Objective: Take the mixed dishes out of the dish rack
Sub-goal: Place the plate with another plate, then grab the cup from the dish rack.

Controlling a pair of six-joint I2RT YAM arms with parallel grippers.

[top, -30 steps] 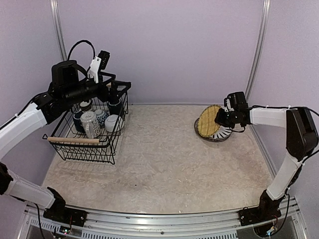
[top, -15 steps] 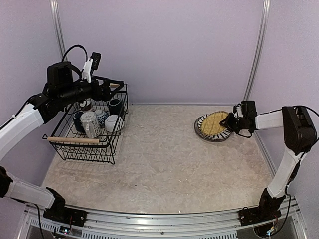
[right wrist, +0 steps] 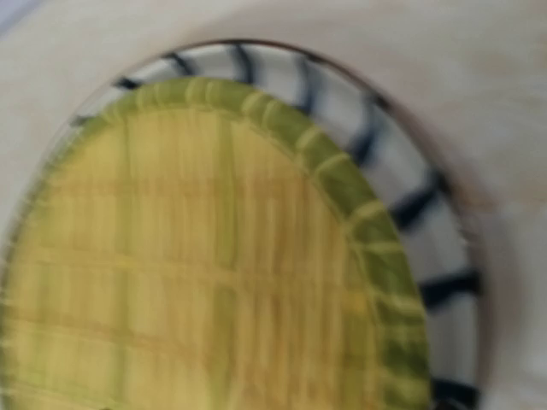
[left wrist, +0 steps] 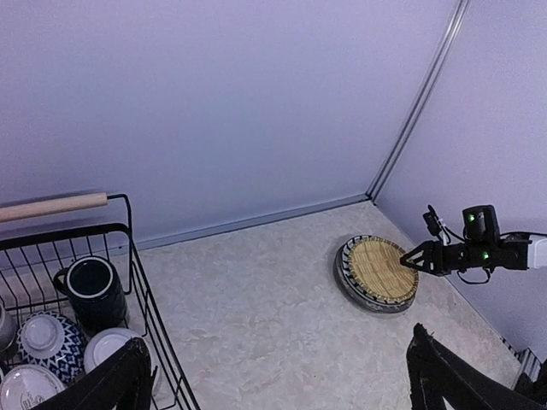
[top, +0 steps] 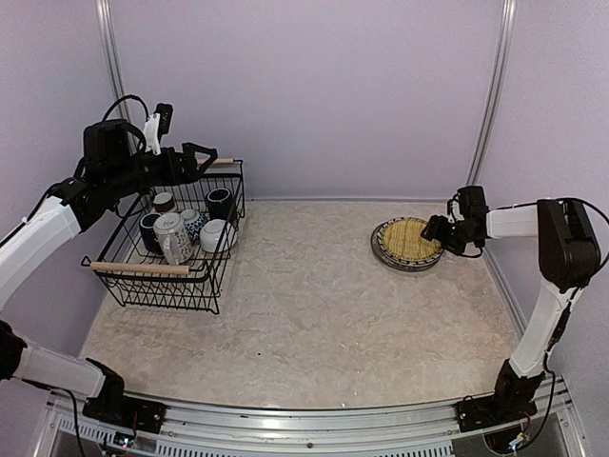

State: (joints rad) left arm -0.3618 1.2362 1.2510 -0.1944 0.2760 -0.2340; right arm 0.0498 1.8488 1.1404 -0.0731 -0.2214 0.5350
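Note:
The dish rack (top: 171, 290) stands at the left with several mugs and cups in it: a dark mug (top: 220, 202), a tall white patterned mug (top: 172, 236) and a white bowl (top: 214, 234). My left gripper (top: 205, 157) hovers open above the rack's back rim, its fingers (left wrist: 111, 384) wide apart with nothing between them. At the right, the yellowish woven plate (top: 409, 238) lies flat on the black-and-white striped plate (top: 379, 246). My right gripper (top: 440, 231) sits open at the woven plate's right edge. The right wrist view shows only the woven plate (right wrist: 197, 273) and the striped rim (right wrist: 402, 196).
The rack has wooden rod handles at its front (top: 141, 269) and back (left wrist: 51, 207). The purple back wall and a metal corner post (top: 490, 95) close in the far and right sides. The right arm stretches along the right wall.
The woven plate went from tilted in my right gripper to flat on the striped plate, and the gripper opened. My left gripper drew back over the rack.

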